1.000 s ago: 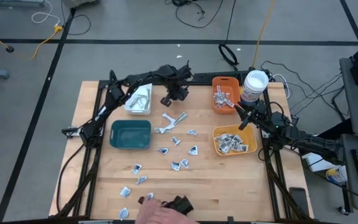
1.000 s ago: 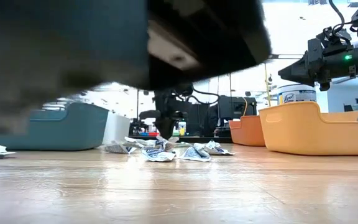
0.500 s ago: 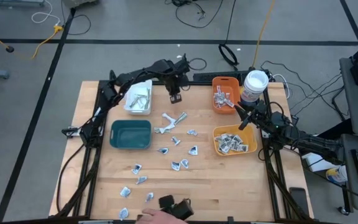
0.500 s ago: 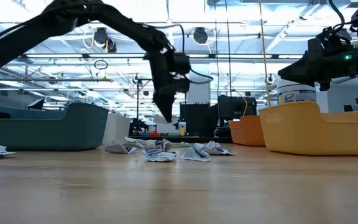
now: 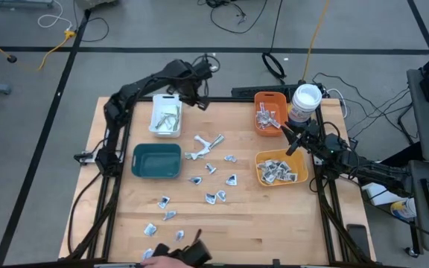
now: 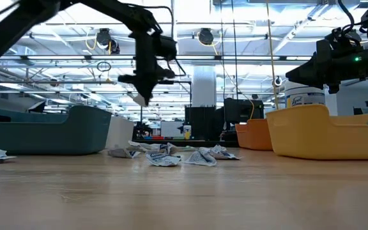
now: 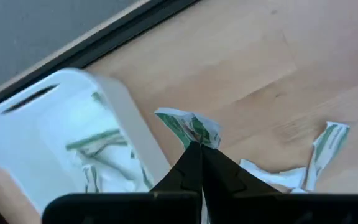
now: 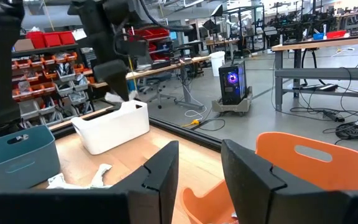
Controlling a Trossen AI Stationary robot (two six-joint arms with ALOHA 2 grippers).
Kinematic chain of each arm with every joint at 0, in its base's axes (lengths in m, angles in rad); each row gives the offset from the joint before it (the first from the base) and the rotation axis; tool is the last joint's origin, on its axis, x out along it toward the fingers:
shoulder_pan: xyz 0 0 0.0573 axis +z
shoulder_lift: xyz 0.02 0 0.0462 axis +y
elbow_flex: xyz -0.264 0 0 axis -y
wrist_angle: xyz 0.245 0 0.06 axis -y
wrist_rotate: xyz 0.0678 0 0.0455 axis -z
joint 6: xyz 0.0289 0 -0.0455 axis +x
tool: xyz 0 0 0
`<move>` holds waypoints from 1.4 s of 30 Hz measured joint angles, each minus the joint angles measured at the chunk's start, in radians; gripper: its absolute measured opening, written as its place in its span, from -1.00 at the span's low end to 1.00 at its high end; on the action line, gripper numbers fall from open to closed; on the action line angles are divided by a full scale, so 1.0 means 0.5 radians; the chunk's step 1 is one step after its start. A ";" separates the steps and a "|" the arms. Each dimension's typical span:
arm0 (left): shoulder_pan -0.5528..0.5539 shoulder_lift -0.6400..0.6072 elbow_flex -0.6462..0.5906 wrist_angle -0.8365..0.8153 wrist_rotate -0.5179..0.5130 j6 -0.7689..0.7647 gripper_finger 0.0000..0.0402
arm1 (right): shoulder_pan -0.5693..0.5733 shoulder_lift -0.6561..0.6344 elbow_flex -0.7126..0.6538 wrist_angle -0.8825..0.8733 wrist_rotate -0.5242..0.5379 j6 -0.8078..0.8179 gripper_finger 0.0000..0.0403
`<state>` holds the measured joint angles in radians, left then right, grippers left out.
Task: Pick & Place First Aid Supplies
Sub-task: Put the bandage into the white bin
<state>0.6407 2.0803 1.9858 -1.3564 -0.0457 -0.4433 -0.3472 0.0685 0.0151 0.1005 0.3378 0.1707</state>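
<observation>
left gripper (image 5: 197, 95): raised just beside the white bin's (image 5: 166, 117) far corner, fingers pinched tight on a green-printed packet (image 7: 191, 129)
right gripper (image 5: 285, 138): fingers spread, idle between the orange bin (image 5: 269, 113) and yellow bin (image 5: 281, 168), well apart from the white bin
loose packets (image 5: 210, 168): scattered on the table (image 5: 110, 130) beside the teal bin, toward the front edge
white bin contents: a few strips (image 5: 168, 119)

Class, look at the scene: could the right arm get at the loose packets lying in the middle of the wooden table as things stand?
Probably yes. The right gripper hangs open between the orange bin and yellow bin, and the loose packets lie on bare table beside them, with nothing standing between.
</observation>
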 joint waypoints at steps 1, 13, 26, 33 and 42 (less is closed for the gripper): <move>0.010 -0.048 -0.052 0.011 0.000 -0.023 -1.00 | 0.000 0.000 -0.001 0.000 0.000 0.000 -0.42; 0.164 -0.549 -0.857 0.321 -0.003 -0.256 -1.00 | 0.000 0.000 -0.001 0.000 0.000 0.000 -0.43; 0.213 -0.564 -1.328 0.656 -0.001 -0.324 -1.00 | 0.000 0.000 0.000 0.000 0.000 0.000 -0.42; 0.216 -0.564 -1.340 0.678 -0.032 -0.315 -0.83 | 0.000 0.000 0.000 0.000 0.000 0.000 -0.42; 0.223 -0.564 -1.323 0.663 -0.032 -0.284 -0.08 | 0.000 0.000 0.000 0.000 0.000 0.000 -0.42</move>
<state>0.7525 1.7981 1.3245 -1.0248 -0.0618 -0.5851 -0.3471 0.0685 0.0150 0.1005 0.3378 0.1707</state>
